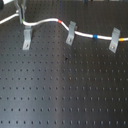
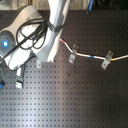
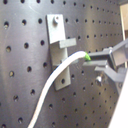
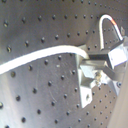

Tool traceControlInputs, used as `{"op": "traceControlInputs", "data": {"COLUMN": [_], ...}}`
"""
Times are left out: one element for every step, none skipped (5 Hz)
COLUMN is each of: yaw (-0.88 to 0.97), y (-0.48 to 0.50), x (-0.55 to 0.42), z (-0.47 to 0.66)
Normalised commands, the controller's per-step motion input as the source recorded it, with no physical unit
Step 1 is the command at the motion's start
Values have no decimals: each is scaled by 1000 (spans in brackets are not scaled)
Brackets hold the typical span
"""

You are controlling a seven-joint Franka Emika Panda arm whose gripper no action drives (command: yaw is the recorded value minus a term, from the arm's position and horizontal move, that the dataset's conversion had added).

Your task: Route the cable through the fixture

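Pinching the cable [image 3: 54, 86] tight with the gripper [image 3: 91, 60], jaws closed on the cord in both wrist views. Holding it just beside the fixture [image 3: 59, 50], with the cord crossing in front of the grey post in the first wrist view but not sitting in its forked top. Hovering at the top edge of the first exterior view, with only a little of the gripper [image 1: 21, 11] showing above the cord there. Standing straight up on the black board [image 1: 65, 90] full of little holes, near the first exterior view's left: the fixture [image 1: 27, 38]. Bending in a white hump just above and behind that post, then running off toward the first exterior view's right: the cable [image 1: 45, 21]. Passing the red band [image 1: 61, 22], running through the middle of the first leaning clip [image 1: 71, 33], passing the blue band [image 1: 96, 36], and reaching the second leaning clip [image 1: 115, 40]. Hiding much of the board's left part in the second exterior view behind the big white arm [image 2: 50, 35].
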Motion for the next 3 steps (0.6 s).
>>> {"op": "traceControlInputs", "data": {"yaw": [646,0,34], "y": [215,15,273], "x": [1,33,374], "z": [61,43,43]}}
